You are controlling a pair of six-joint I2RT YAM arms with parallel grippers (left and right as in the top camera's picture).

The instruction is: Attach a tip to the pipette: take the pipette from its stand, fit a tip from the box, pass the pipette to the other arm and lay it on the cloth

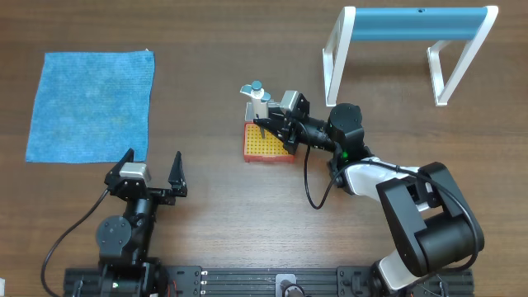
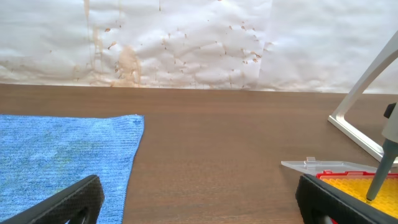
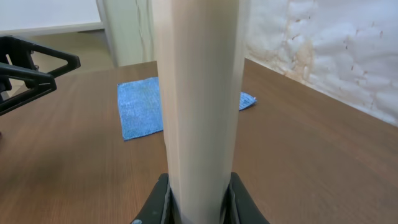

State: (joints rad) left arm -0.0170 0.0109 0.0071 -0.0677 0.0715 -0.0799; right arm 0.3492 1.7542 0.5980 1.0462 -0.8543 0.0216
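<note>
My right gripper [image 1: 268,122] is shut on the white pipette [image 1: 258,101], which it holds upright over the orange tip box [image 1: 266,143] at the table's middle. In the right wrist view the pipette's white body [image 3: 200,99] rises between the fingers [image 3: 155,202]. From the left wrist, the pipette's grey lower end [image 2: 380,174] reaches down to the yellow tip rack [image 2: 357,186]. My left gripper [image 1: 150,169] stands open near the front left, just below the blue cloth [image 1: 92,106]. The cloth also lies flat ahead of the left fingers [image 2: 59,168].
The white pipette stand with a blue top bar [image 1: 412,49] is at the back right. The tip box's clear lid [image 2: 311,165] lies open beside it. The right arm's black cable [image 1: 309,186] loops over the table. Bare wood [image 1: 214,206] spans the middle front.
</note>
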